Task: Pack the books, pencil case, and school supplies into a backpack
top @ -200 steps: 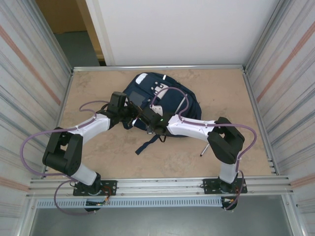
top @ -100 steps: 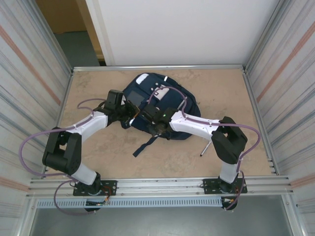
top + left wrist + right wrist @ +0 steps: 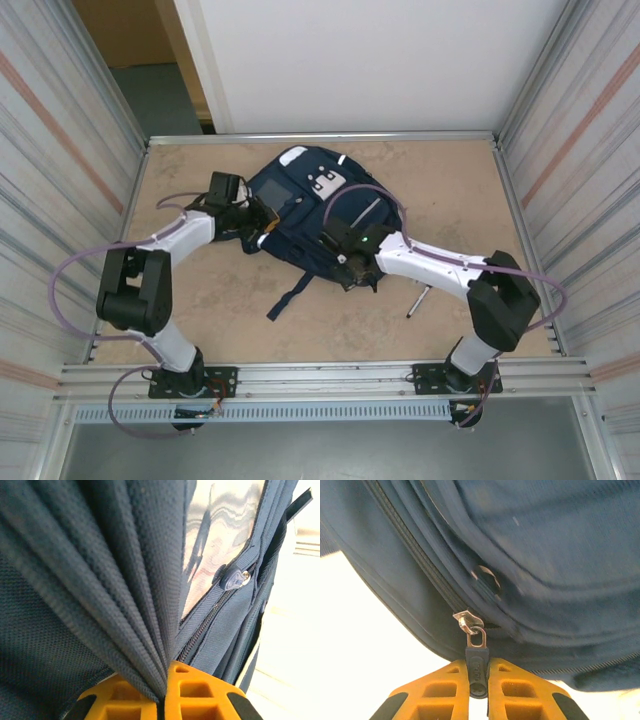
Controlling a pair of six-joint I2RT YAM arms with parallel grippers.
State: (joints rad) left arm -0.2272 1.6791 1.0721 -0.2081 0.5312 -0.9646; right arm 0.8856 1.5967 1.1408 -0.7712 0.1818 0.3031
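The navy backpack [image 3: 310,205] lies in the middle of the table, with pale patches at its far end. My left gripper [image 3: 262,220] is at its left side, shut on a bunched fold of the backpack's fabric [image 3: 130,605]; the orange fingers [image 3: 200,692] pinch it tight. My right gripper [image 3: 352,270] is at the pack's near right edge, shut on a dark zip pull tab [image 3: 478,667] that hangs from a metal slider [image 3: 466,621] on the zip. The books and the pencil case are hidden. A thin white pen [image 3: 418,300] lies on the table right of the pack.
A loose strap [image 3: 290,295] trails from the pack toward the near edge. A second zip pull [image 3: 235,577] sits beside a pale panel. Corrugated walls close in the left and right sides, and a metal rail runs along the near edge.
The right gripper has slid right and nearer along the pack's edge with the zip pull. The left gripper has drawn the fabric left and farther away. The pack has shifted slightly.
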